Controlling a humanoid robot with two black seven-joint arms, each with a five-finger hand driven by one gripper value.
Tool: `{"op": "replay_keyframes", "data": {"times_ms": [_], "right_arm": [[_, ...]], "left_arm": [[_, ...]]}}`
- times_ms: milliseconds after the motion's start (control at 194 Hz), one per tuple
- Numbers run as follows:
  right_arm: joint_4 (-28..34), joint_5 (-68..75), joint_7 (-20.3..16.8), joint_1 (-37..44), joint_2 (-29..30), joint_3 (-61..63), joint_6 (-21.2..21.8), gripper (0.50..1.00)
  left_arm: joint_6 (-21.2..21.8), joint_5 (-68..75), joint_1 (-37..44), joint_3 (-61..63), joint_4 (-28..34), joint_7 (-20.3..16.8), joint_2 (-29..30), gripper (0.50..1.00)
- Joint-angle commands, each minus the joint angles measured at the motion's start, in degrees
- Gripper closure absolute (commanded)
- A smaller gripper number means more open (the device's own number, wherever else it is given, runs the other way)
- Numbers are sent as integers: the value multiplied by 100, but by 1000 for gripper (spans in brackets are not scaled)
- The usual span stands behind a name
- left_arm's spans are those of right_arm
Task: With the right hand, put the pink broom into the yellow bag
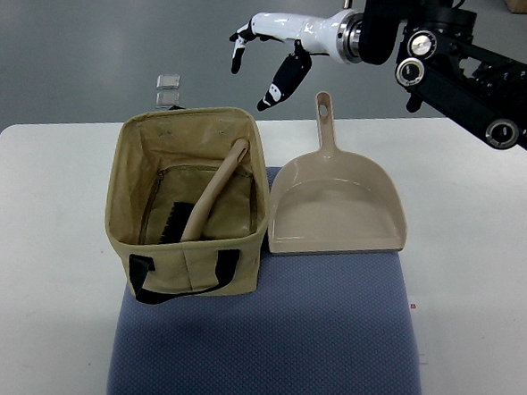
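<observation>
My right hand hangs open and empty at twelve o'clock above the yellow bag. The pink broom leans inside, handle on the far rim. I should withdraw high, avoiding that handle.

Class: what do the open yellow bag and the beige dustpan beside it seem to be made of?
The open yellow bag looks like woven fabric: matte, soft creased walls, black strap handles. The beige dustpan looks like moulded plastic: smooth, rigid, faintly glossy, handle in one piece.
</observation>
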Motion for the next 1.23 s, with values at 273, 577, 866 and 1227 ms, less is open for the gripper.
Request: {"op": "replay_keyframes", "data": {"times_ms": [273, 577, 866, 1227], "right_arm": [[-295, 2395, 148, -1922, -54, 3128, -799, 570], [-488, 5270, 1458, -3531, -10, 3498, -1415, 570], [-752, 6184, 2258, -4190, 456, 3498, -1099, 570], [-945, 6263, 2653, -4340, 887, 3612, -826, 570]], "left_arm": [[-2, 8, 0, 9, -26, 0, 0, 500], [-10, 8, 0, 17, -26, 0, 0, 500], [-10, 8, 0, 17, -35, 0, 0, 500], [-10, 8, 0, 17, -35, 0, 0, 500]]}}
